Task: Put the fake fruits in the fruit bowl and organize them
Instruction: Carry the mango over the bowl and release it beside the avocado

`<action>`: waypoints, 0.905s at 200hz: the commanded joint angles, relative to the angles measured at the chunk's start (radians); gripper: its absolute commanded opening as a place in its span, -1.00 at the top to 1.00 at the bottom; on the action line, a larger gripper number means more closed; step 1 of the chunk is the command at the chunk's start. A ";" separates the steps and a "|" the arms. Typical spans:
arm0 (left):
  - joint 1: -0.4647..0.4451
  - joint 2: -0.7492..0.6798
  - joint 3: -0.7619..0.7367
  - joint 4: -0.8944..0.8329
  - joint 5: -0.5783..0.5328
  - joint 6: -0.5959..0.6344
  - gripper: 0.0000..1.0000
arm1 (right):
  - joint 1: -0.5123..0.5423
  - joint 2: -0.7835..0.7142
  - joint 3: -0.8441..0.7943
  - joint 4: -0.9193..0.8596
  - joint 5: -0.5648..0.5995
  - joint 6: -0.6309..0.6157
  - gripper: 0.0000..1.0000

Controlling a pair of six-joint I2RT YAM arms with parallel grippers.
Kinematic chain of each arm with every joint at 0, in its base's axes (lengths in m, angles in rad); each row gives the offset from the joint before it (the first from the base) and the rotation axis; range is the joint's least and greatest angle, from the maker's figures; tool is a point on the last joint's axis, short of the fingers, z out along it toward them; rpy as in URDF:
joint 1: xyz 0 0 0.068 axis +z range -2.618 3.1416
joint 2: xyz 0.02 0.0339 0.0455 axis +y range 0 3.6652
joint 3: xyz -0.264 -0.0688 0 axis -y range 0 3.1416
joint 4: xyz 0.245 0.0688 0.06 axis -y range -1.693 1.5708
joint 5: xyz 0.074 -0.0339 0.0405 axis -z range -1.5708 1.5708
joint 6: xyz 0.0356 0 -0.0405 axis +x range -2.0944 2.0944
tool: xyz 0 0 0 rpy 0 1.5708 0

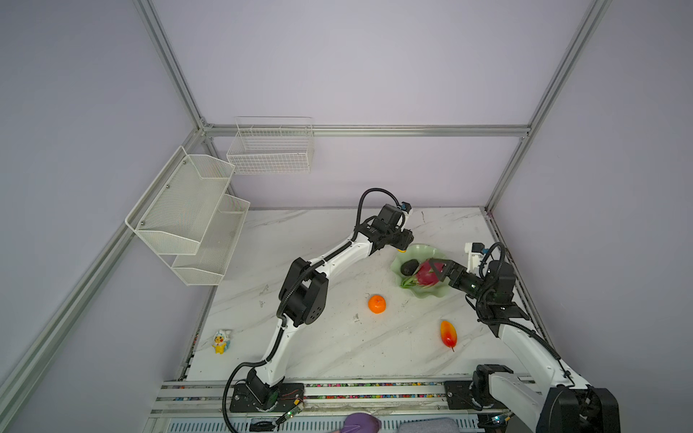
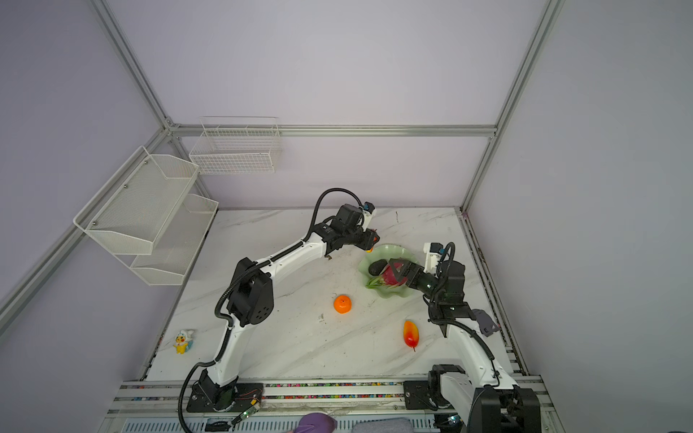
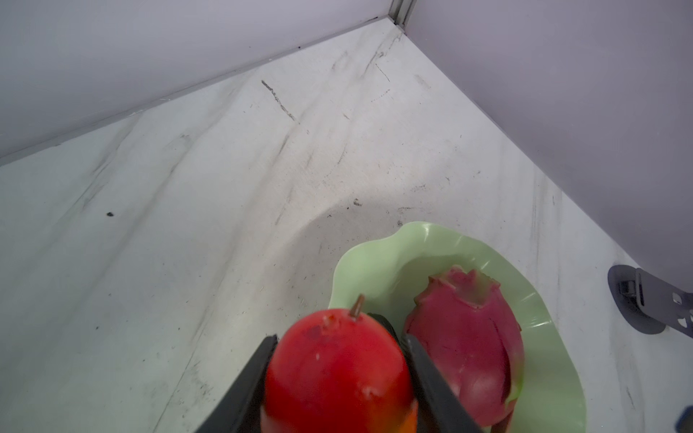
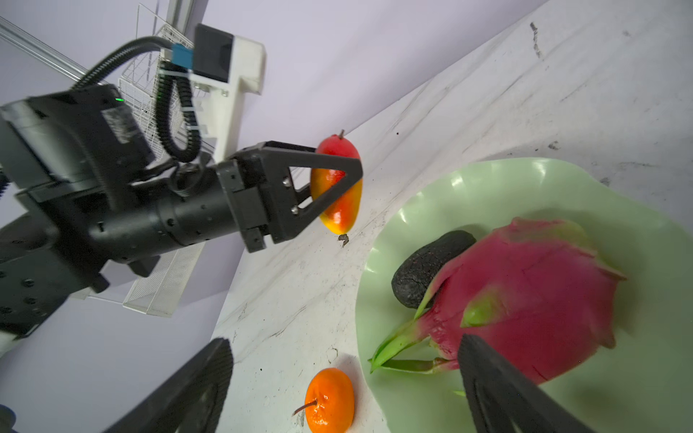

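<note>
Clamping one mango (image 4: 337, 195) tight in the left gripper (image 4: 339, 157), held aloft just beside the fruit bowl (image 4: 487, 187) rim. Spreading the right gripper (image 4: 343, 341) wide open, empty, over the dragon fruit (image 4: 525, 292). Sitting in the bowl: dragon fruit just beside avocado (image 4: 423, 270). Out on the table (image 1: 318, 348), well apart: tangerine (image 1: 376, 304), second mango (image 1: 448, 334).

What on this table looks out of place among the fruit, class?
The small yellow toy figurine stands alone at the near left corner of the table: it is no fruit, far from the bowl.
</note>
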 commanded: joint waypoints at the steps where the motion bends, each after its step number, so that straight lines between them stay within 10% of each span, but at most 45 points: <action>1: -0.016 -0.013 0.036 0.169 0.074 0.128 0.19 | -0.004 -0.051 0.008 -0.021 -0.014 -0.017 -0.95; 181: -0.074 0.154 0.023 0.359 0.124 0.193 0.00 | -0.004 -0.095 0.003 -0.086 0.013 -0.072 -0.95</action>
